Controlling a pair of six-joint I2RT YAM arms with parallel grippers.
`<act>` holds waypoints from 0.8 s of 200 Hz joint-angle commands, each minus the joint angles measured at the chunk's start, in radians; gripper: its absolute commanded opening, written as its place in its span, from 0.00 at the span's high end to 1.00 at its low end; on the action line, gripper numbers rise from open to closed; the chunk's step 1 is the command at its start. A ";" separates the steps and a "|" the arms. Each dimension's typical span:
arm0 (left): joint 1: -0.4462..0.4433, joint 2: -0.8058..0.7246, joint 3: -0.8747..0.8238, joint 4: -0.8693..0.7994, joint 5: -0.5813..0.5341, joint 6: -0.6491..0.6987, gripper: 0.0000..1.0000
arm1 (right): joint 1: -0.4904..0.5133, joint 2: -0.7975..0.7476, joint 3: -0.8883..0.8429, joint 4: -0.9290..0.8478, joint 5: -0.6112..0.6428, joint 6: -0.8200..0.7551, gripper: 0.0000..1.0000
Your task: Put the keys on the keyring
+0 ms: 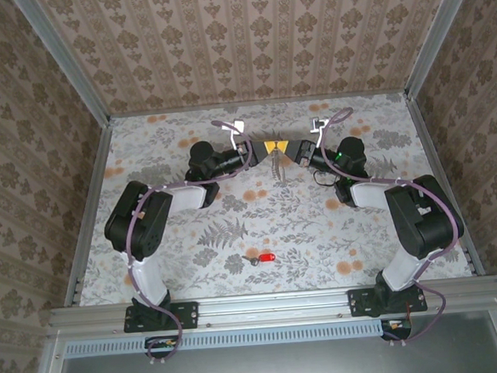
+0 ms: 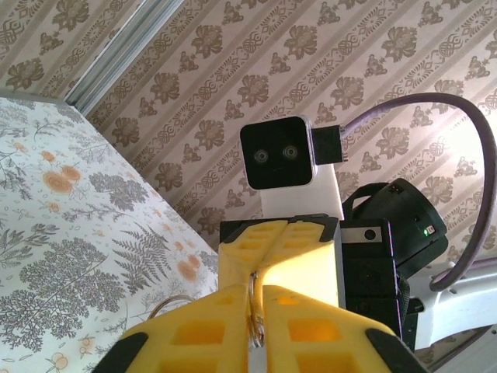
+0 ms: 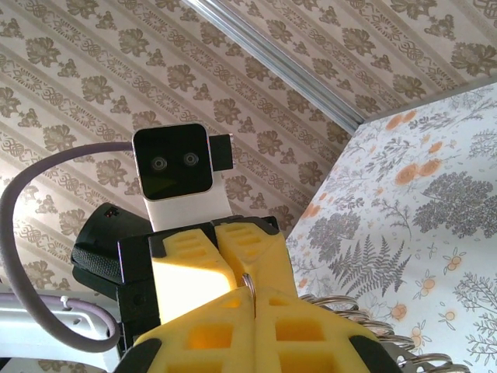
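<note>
Here, pose: both bent inward, tips brought together over the far table (image 1: 381, 134).
Left gripper (image 1: 267, 148): part open around the keyring (image 3: 247, 281).
Right gripper (image 1: 287, 148): clamped shut on it.

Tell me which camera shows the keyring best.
Right wrist: the keyring shows as shiny wire loops beside the right claw, with a bit pinched at its tip. Left wrist catches one thin arc of it; top external, just a small dark sliver.
</note>
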 commanded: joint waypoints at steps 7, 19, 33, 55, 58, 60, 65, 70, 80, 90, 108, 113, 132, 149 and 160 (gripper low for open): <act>-0.018 0.015 -0.002 0.062 0.038 0.006 0.84 | -0.010 0.014 -0.007 0.027 0.034 0.008 1.00; -0.018 0.015 -0.002 0.062 0.040 0.007 0.85 | -0.011 0.015 -0.008 0.027 0.035 0.008 1.00; -0.018 0.015 -0.002 0.061 0.041 0.009 0.84 | -0.011 0.013 -0.009 0.026 0.035 0.008 1.00; -0.021 0.016 -0.005 0.059 0.046 0.013 0.87 | -0.012 0.016 -0.007 0.027 0.035 0.008 1.00; -0.021 0.016 -0.005 0.059 0.047 0.014 0.87 | -0.012 0.015 -0.008 0.026 0.034 0.008 1.00; -0.021 0.016 -0.005 0.058 0.049 0.015 0.87 | -0.011 0.015 -0.007 0.026 0.034 0.008 1.00; -0.023 0.016 -0.005 0.057 0.048 0.016 0.87 | -0.013 0.016 -0.007 0.025 0.035 0.007 1.00; -0.024 0.016 -0.006 0.054 0.049 0.018 0.87 | -0.012 0.015 -0.009 0.025 0.035 0.008 1.00; -0.024 0.015 -0.011 0.052 0.048 0.021 0.90 | -0.013 0.015 -0.009 0.026 0.036 0.007 1.00; -0.024 0.015 -0.016 0.052 0.045 0.025 0.93 | -0.013 0.015 -0.010 0.026 0.037 0.007 1.00; -0.024 0.015 -0.016 0.047 0.047 0.027 0.95 | -0.012 0.015 -0.011 0.027 0.036 0.007 1.00; -0.025 0.014 -0.015 0.047 0.048 0.028 0.95 | -0.012 0.015 -0.011 0.026 0.036 0.006 1.00; -0.027 0.013 -0.013 0.041 0.048 0.032 0.95 | -0.013 0.013 -0.011 0.026 0.034 0.008 1.00; -0.030 0.013 -0.006 0.034 0.049 0.037 0.95 | -0.013 0.014 -0.009 0.025 0.029 0.008 1.00; -0.033 0.013 0.002 0.021 0.054 0.042 0.93 | -0.012 0.014 -0.009 0.025 0.026 0.008 1.00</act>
